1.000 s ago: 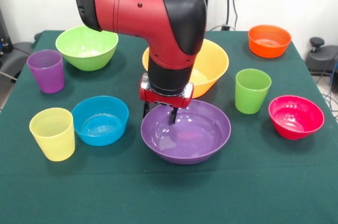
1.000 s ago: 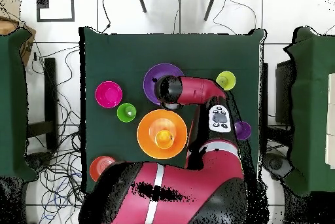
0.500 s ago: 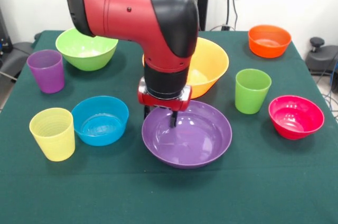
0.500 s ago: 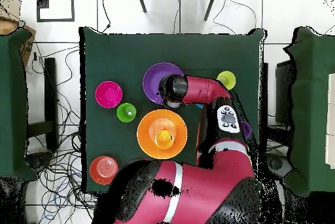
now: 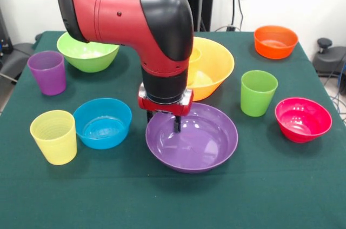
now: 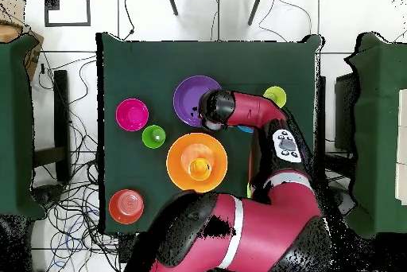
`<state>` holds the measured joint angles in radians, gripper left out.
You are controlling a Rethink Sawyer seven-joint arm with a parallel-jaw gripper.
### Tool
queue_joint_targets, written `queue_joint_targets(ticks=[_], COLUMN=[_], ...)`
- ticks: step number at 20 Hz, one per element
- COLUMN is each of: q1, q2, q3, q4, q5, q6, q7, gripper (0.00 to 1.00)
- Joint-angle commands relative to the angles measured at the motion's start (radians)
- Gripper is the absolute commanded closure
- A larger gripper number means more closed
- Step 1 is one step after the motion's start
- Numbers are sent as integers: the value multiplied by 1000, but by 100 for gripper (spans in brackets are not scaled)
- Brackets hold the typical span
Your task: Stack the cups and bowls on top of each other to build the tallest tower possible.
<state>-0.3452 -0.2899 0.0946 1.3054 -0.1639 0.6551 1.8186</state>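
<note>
The red and black arm (image 5: 135, 18) fills the middle of the green table (image 5: 173, 202), hiding part of the orange-yellow bowl (image 5: 213, 67) behind it, which has a yellow cup (image 6: 199, 167) inside. Just in front of that bowl sits the purple bowl (image 5: 194, 140); the gripper (image 5: 163, 123) straddles its far-left rim, one finger inside and one outside, still open.

Left of the purple bowl are the blue bowl (image 5: 102, 123) and yellow cup (image 5: 54, 137), with the purple cup (image 5: 47, 72) and light green bowl (image 5: 89, 51) beyond. To its right are the green cup (image 5: 258, 93), pink-red bowl (image 5: 303, 120) and orange-red bowl (image 5: 275, 41).
</note>
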Motion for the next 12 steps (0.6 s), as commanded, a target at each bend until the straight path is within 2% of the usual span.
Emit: queue_joint_targets(ticks=[1,4,5,12], q1=[15,27,31,35], q2=[77,74,73,71], q3=[136,122,118,116], q4=[34,28,25,29], q5=[-44,-56,-60,-69], q6=[-5,13,19,17], q7=[-87,-93,-95,-91], gripper=[0,0,100,100])
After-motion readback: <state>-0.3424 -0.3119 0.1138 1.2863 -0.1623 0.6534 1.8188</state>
